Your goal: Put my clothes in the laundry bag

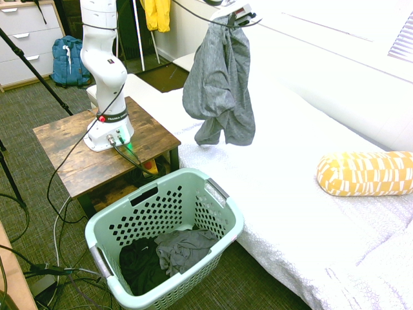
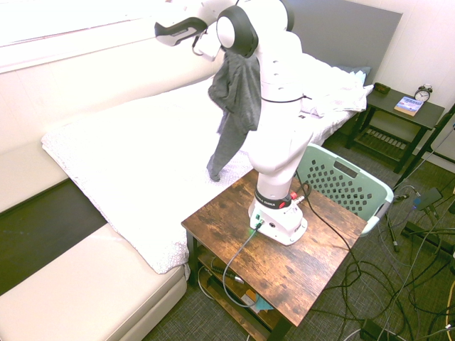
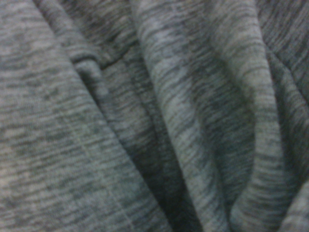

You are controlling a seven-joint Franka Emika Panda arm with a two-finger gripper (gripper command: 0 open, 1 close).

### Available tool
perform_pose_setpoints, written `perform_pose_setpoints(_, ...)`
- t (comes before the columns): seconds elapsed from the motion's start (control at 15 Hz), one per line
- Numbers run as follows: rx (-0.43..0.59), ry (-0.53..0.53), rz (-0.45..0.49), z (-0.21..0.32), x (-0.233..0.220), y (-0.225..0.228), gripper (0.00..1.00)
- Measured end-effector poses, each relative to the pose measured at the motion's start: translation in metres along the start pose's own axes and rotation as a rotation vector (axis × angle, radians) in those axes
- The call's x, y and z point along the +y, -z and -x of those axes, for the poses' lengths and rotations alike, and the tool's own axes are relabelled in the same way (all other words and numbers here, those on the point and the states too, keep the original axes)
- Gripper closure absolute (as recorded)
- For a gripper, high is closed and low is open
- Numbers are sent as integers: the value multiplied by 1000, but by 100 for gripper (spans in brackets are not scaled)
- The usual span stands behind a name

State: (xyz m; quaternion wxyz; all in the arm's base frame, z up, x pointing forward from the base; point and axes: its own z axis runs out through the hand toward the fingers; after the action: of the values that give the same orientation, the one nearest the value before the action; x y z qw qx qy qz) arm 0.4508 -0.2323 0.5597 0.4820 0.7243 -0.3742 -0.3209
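A heather-grey garment, the clothes [image 1: 219,81], hangs in the air over the white bed, its lower end just above the bedspread. My gripper [image 1: 237,16] is at its top, shut on the fabric. From the other side the clothes [image 2: 234,96] dangle beside the arm. Grey folds of the clothes [image 3: 154,116] fill the wrist view. The laundry bag [image 1: 222,203], a mint-green perforated basket, stands on the floor between the bed and the wooden table, holding a black and a grey garment. In the second exterior view part of the laundry bag [image 2: 348,185] shows behind the arm's base.
The arm's base stands on a rustic wooden side table [image 1: 64,148]. A yellow-and-white bolster pillow [image 1: 364,173] lies on the white bed [image 1: 271,174]. A blue backpack [image 1: 68,61] leans by a dresser. A nightstand [image 2: 405,114] carries a clock and book.
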Motion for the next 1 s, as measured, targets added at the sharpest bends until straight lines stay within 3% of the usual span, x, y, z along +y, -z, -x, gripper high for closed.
perform_pose_setpoints(0.4, -198, -141, -43, 2, 176, -173, 100)
perform_pose_setpoints(0.6, -258, -141, -86, -7, 182, -261, 100)
perform_pose_setpoints(0.67, -251, -135, -91, -17, 165, -285, 0)
perform_pose_setpoints(0.87, -165, -180, -115, -48, 56, -357, 0)
perform_pose_setpoints(1.0, -140, -253, -234, -57, -24, -391, 0)
